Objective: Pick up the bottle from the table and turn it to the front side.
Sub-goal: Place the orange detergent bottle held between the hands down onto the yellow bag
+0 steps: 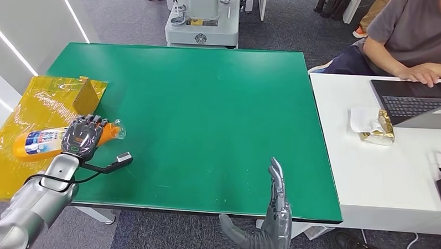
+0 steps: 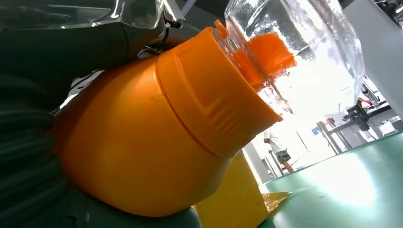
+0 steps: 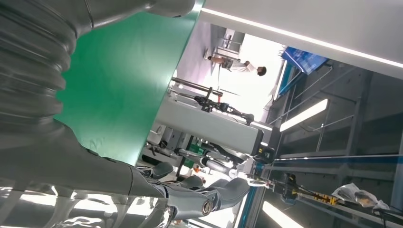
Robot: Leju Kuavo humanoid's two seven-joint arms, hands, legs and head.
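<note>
Head view: the orange bottle (image 1: 40,141) lies on its side at about nine o'clock, at the left edge of the green tabletop (image 1: 207,118), partly over a yellow plastic sheet (image 1: 25,117). The left hand (image 1: 83,136) is draped over the bottle's neck end, its fingers (image 1: 91,121) curled across the body so the labelled part sticks out toward nine o'clock and the clear cap (image 1: 116,130) toward three o'clock. The right hand (image 1: 275,215) stands at six o'clock by the near edge, fingers straight, close together, holding nothing. At two o'clock a person (image 1: 409,37) sits at a white tabletop (image 1: 371,179) with a laptop (image 1: 413,101).

Left wrist view: the bottle's orange shoulder (image 2: 142,152) presses against the grey palm, its collar and clear cap beyond.

Right wrist view: grey fingers (image 3: 199,194) extend freely beside the green tabletop's edge.
</note>
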